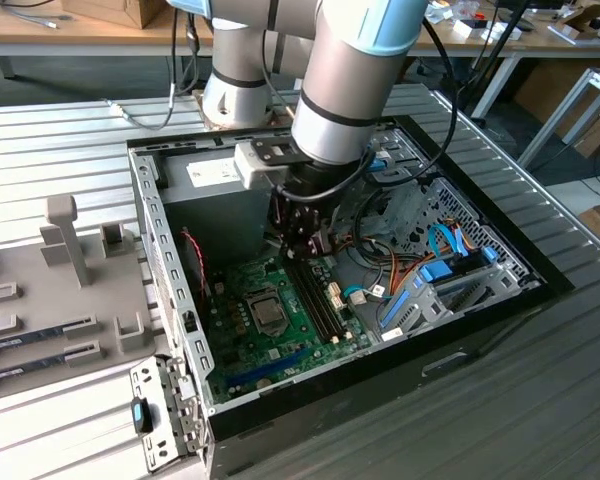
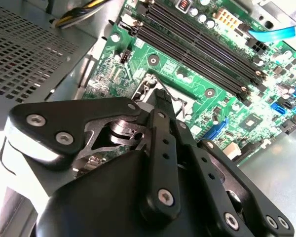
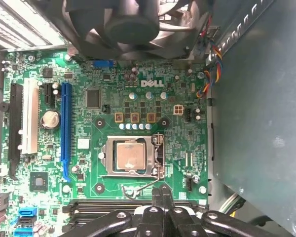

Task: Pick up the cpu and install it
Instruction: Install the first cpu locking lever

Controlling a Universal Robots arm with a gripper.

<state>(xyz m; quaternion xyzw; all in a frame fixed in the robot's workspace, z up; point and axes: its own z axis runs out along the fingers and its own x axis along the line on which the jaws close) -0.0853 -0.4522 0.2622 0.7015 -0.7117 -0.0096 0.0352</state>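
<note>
**Jaws closed over the board, cpu in its socket**

Jaws of the gripper [image 3: 162, 195] were closed together with nothing between them; in both wrist views the two fingers [image 2: 164, 111] lay flat against each other and came to one narrow tip. In the first wrist view this tip hung just beside the socket [image 3: 130, 157], over the socket lever [image 3: 143, 186], near the long black memory slots [image 3: 103, 205]. If the tip touched the lever or the board, I cannot tell.

The cpu [image 3: 129, 154] lay flat inside the socket, its silvery top facing up, w/ the metal socket frame around it. In the exterior view the cpu [image 1: 269, 314] showed as a small grey square about mid of the green motherboard [image 1: 242, 345], and the gripper [image 1: 302, 243] stood above the board, a little toward the arm's base from the socket.

The motherboard sat at the bottom of the open PC case [image 1: 480, 330], which rested on the ribbed metal surface [image 1: 40, 150]. A grey holder w/ memory sticks [image 1: 35, 340] lay on the exterior view's left, right beside the case. A round fan [image 3: 133, 24] was seen above the board in the first wrist view.
</note>
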